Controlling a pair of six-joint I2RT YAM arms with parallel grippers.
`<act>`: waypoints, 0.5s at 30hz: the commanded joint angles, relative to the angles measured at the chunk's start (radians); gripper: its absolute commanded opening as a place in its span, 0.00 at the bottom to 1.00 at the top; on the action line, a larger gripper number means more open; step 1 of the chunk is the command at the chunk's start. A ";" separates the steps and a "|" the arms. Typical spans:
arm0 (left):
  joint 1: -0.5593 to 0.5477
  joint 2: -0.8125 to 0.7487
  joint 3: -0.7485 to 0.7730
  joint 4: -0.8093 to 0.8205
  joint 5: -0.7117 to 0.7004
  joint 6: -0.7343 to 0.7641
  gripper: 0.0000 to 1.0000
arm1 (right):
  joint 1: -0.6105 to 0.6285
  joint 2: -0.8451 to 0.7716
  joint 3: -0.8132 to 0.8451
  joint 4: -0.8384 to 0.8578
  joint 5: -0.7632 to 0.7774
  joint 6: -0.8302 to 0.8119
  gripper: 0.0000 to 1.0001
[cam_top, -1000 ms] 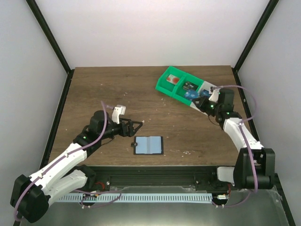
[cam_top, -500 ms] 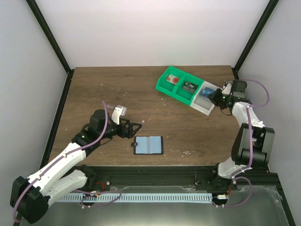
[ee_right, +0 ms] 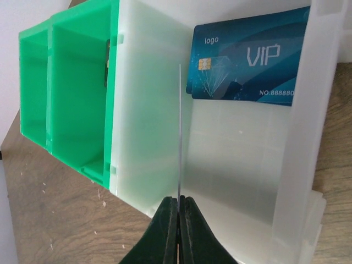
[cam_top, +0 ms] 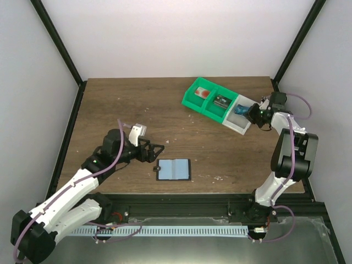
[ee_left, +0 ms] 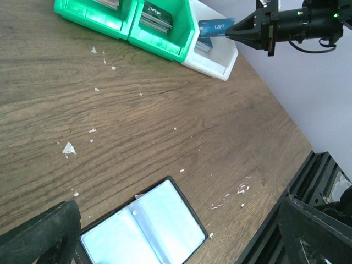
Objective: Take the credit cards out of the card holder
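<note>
The card holder lies open on the table near the front edge, its two pale blue panels facing up; it also shows in the left wrist view. My left gripper is open and empty, just left of and above the holder. My right gripper is shut on a thin card, seen edge-on in the right wrist view, and holds it over the white bin. A blue VIP card lies in that bin.
A row of bins sits at the back right: two green compartments holding cards and the white one at the right end. Small white crumbs are scattered on the wood. A black rail runs along the front edge.
My right arm has folded back to the right and the gripper now points at the white bin from its right end. The left arm has barely shifted. The card holder has not moved.
</note>
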 commanded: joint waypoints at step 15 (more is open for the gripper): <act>0.001 -0.068 -0.005 -0.002 -0.036 0.012 1.00 | -0.010 0.130 0.158 -0.008 0.015 0.043 0.01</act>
